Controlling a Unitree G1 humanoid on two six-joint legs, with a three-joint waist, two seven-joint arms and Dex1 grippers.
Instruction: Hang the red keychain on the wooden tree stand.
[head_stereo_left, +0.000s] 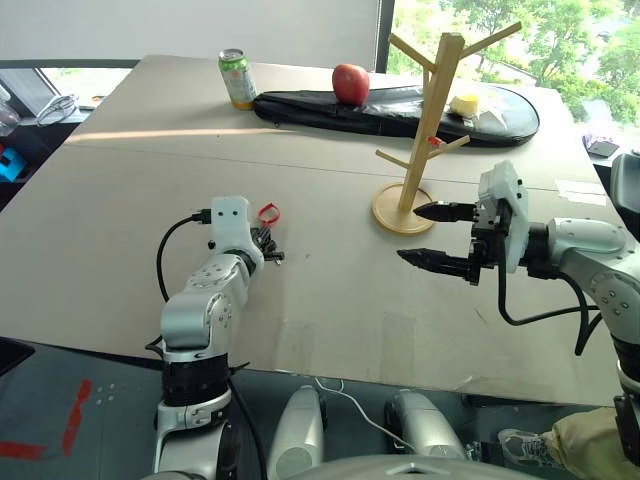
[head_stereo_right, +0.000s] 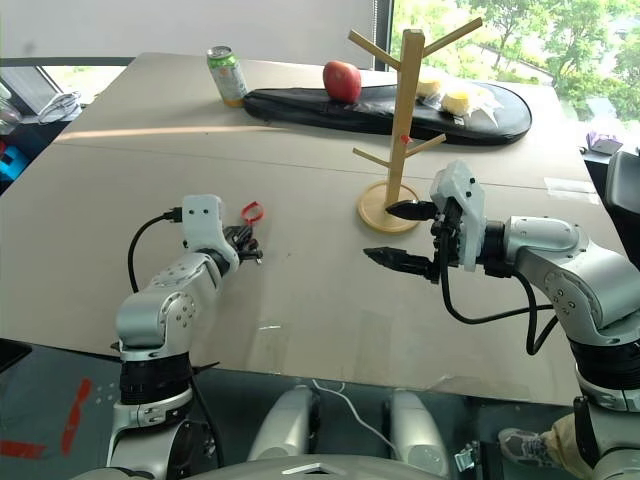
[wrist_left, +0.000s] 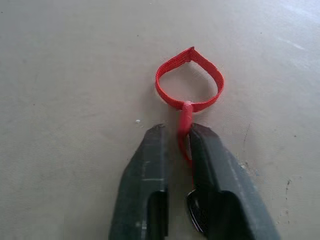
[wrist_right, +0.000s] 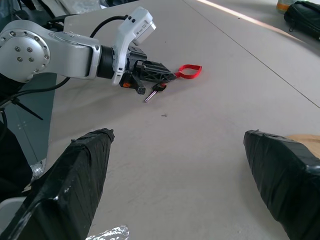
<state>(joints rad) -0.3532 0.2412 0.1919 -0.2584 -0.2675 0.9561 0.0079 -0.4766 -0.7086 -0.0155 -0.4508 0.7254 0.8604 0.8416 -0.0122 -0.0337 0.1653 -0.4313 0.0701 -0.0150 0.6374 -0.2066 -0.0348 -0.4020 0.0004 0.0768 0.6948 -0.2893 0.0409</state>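
One red keychain lies flat on the table, its strap between the closing fingers of the left gripper. Its loop points ahead of the fingertips, key trailing back beneath them. One wooden tree stand stands just beyond the wide-open right gripper.

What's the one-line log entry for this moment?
left gripper: closing on red keychain, on the table | right gripper: open, beside wooden tree stand | keychain not hung yet
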